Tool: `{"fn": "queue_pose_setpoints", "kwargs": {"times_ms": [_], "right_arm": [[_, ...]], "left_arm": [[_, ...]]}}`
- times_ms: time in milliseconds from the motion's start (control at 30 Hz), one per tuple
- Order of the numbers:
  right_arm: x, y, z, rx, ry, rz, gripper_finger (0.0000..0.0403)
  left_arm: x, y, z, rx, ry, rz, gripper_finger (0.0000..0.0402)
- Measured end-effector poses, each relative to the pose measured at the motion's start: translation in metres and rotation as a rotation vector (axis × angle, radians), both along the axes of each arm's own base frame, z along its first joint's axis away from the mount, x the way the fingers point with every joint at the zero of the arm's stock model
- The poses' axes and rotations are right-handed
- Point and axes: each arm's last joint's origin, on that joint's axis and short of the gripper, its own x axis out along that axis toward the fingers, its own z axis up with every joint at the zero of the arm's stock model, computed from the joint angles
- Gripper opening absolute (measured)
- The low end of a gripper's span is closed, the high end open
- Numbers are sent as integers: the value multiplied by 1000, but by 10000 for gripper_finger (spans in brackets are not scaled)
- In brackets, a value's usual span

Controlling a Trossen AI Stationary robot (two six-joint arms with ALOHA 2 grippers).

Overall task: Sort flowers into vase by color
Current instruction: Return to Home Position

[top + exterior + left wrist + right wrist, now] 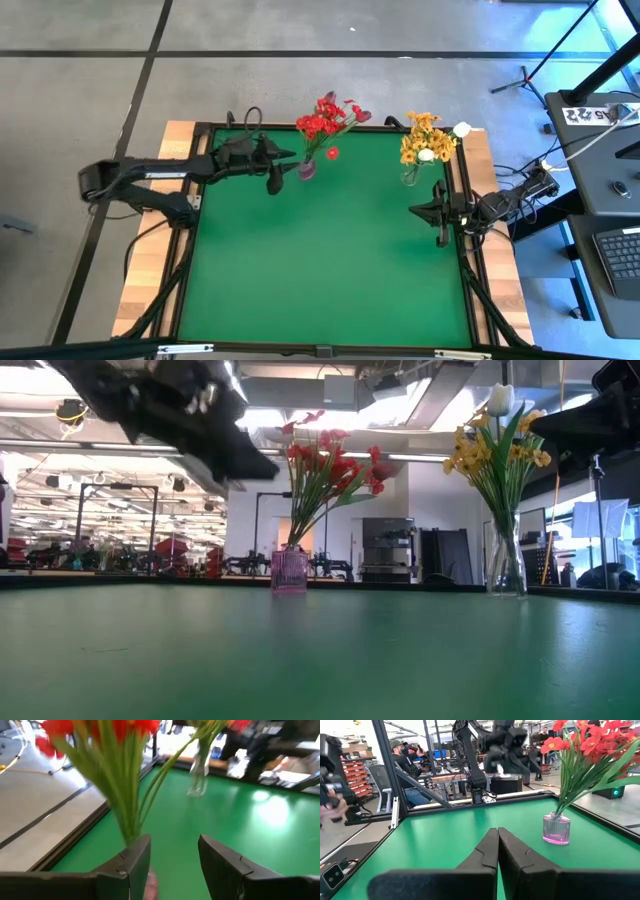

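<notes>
A small pink glass vase (307, 169) stands near the table's far edge and holds red blossom sprays (322, 122) and dark pink-red tulips (362, 115). A clear glass vase (409, 176) at the far right holds yellow-orange sprays (420, 135) and white tulips (461, 129). My left gripper (273, 178) hangs open above the table, just left of the pink vase. In the left wrist view the green stems (125, 805) pass beside one finger of my left gripper (175, 842). My right gripper (414, 209) is shut near the table's right edge, in front of the clear vase.
The green mat (320, 260) is framed by a black rail (470, 260). Beyond the table's right edge stand a desk with a keyboard (620, 255) and a tripod (525, 80). The right wrist view shows a person (407, 762) seated past the table's left side.
</notes>
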Motion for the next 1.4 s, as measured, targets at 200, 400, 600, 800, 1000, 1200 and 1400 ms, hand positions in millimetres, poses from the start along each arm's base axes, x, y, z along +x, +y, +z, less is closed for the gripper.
{"fn": "queue_pose_setpoints", "kwargs": {"times_ms": [200, 400, 600, 800, 1000, 1200, 1400], "right_arm": [[0, 0, -1, -31, 15, 5, 5], [0, 0, -6, -58, 57, 5, 5], [-1, 0, -7, -50, 103, 40, 5], [-7, -2, 6, -46, 122, 55, 5], [-8, -3, 13, -89, 80, 50, 5], [-6, -2, 9, -101, 81, 51, 5], [-3, 0, -1, -104, 84, 50, 5]], "left_arm": [[-25, -31, 37, -20, -102, -61, 107], [-36, -64, 48, -36, -118, -146, 9], [-54, -90, 62, 41, -148, -117, 2], [-87, -103, 74, 72, -214, -127, 1], [-102, -105, 45, 78, -277, -148, 0], [-108, -105, 10, 75, -438, -191, 0], [-108, -102, -16, -7, -395, -229, 0]]}}
